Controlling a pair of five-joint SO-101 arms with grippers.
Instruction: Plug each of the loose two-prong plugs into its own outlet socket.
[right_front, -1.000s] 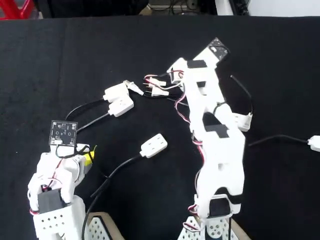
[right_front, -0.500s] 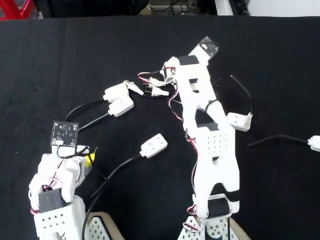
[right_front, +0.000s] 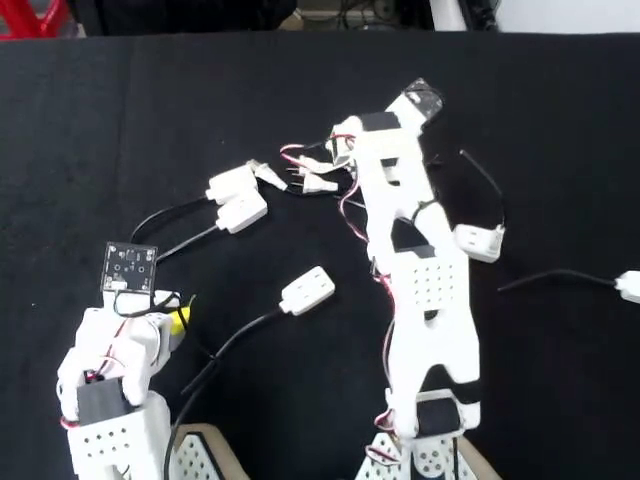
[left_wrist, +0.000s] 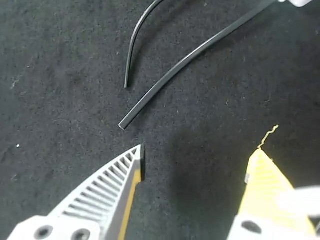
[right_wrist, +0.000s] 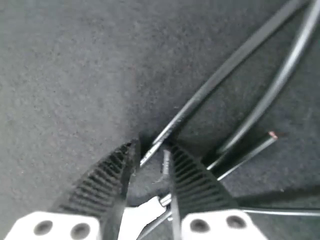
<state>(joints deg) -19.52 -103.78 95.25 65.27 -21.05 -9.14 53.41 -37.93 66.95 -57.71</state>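
Just a thin black cord in right hand (right_wrist: 150, 148)

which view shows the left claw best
The left wrist view: the left claw stands open above the black cloth, both fingers plain. The high view gives just a bit of its yellow finger.

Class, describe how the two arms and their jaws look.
Both are white, blocky plastic. The right arm carries black patches and loose red and white wires; its jaws are dark and ribbed. The left arm has one pale ribbed jaw, one yellow.
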